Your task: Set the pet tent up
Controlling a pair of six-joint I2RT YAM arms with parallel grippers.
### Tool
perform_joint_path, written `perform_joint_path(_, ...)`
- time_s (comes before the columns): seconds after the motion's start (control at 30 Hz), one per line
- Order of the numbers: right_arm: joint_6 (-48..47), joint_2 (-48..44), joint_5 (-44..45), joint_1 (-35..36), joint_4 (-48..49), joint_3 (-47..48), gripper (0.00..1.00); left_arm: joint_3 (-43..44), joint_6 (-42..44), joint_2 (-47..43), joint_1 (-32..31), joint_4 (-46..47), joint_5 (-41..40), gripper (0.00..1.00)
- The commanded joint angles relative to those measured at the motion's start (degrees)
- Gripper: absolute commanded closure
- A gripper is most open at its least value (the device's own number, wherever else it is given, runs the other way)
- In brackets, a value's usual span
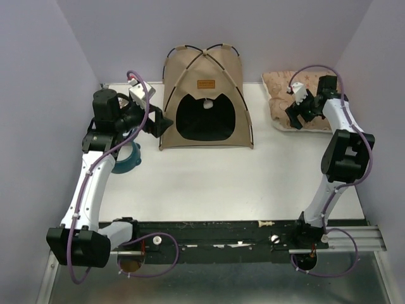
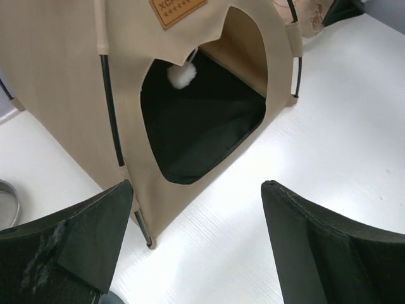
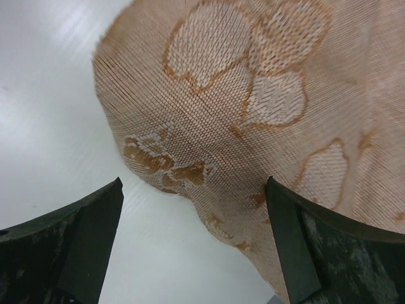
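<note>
The pet tent point(image 1: 205, 95) stands upright at the back middle of the white table, tan fabric over crossed black poles. Its dark doorway faces me, with a white pom-pom point(image 2: 182, 75) hanging in it and an orange-brown label point(image 2: 177, 9) above. My left gripper point(image 1: 163, 125) is open just beside the tent's front left corner, and nothing lies between its fingers point(image 2: 95, 228). A black pole point(image 2: 112, 114) runs down that corner. My right gripper point(image 1: 293, 117) is open, hovering over the near edge of the pink patterned cushion point(image 3: 253, 95) without touching it.
The cushion point(image 1: 285, 95) lies at the back right against the wall. A teal ring point(image 1: 128, 158) sits under the left arm. A black rail point(image 1: 221, 237) with a small white piece point(image 1: 266, 223) runs along the near edge. Lilac walls close in on three sides.
</note>
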Motion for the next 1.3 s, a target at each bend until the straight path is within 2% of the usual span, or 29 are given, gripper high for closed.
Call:
perform_joint_path(0.0,-8.62,2.95,9.1,1.75,0.84,-3.35,0.0,-2.36,-2.76,-3.23,0.12,-3.04,2.56,0.01)
perform_joint_path(0.1,-10.47,3.56,12.97,3.68,5.58,-7.76,0.02,-4.21,-4.43,-4.64,0.03,-1.55,1.86,0.01)
perform_joint_path(0.13,-10.04,3.39,13.24,3.86,7.34,-8.64,0.11,-4.65,-4.87,-4.91,0.03,-1.46,1.85,0.01)
perform_joint_path(0.17,-8.91,2.95,13.42,3.78,8.31,-8.65,0.24,-4.92,-5.22,-5.0,-0.05,-1.63,2.03,0.01)
perform_joint_path(0.27,-6.0,-2.99,9.4,3.51,3.59,-7.33,0.95,-4.75,-5.4,-5.87,0.03,-2.42,2.03,0.01)
perform_joint_path(0.3,-4.86,-6.59,7.46,3.34,1.75,-7.94,0.99,-4.57,-5.23,-6.4,0.03,-2.51,2.03,0.01)
perform_joint_path(0.5,-1.95,-31.38,-6.07,0.62,-22.83,-3.03,0.99,-2.73,-4.69,-6.84,-0.14,-2.34,2.55,0.02)
perform_joint_path(0.7,-10.73,-51.69,-16.09,-0.27,-46.84,1.37,0.99,-1.93,-6.98,-6.58,-0.93,0.12,3.44,0.03)
perform_joint_path(0.83,-10.3,-64.0,-24.26,0.0,-47.22,-3.44,0.99,-2.19,-10.05,-7.63,-0.93,1.53,3.35,0.03)
perform_joint_path(0.97,-5.74,-67.18,-31.39,0.87,-47.23,-11.26,1.0,-3.25,-11.2,-10.53,-0.93,0.13,2.12,0.02)
perform_joint_path(1.13,-9.25,-76.31,-33.24,9.99,-47.22,-19.97,0.99,-5.62,-9.45,-15.27,-0.93,-2.51,1.94,0.01)
perform_joint_path(1.2,-8.11,-76.94,-37.44,12.46,-47.14,-20.6,0.99,-6.5,-9.53,-16.16,-0.93,-2.43,1.33,0.01)
perform_joint_path(1.27,-4.09,-73.54,-42.37,12.57,-46.35,-20.16,0.99,-6.59,-10.84,-15.64,-0.93,-2.77,0.62,0.01)
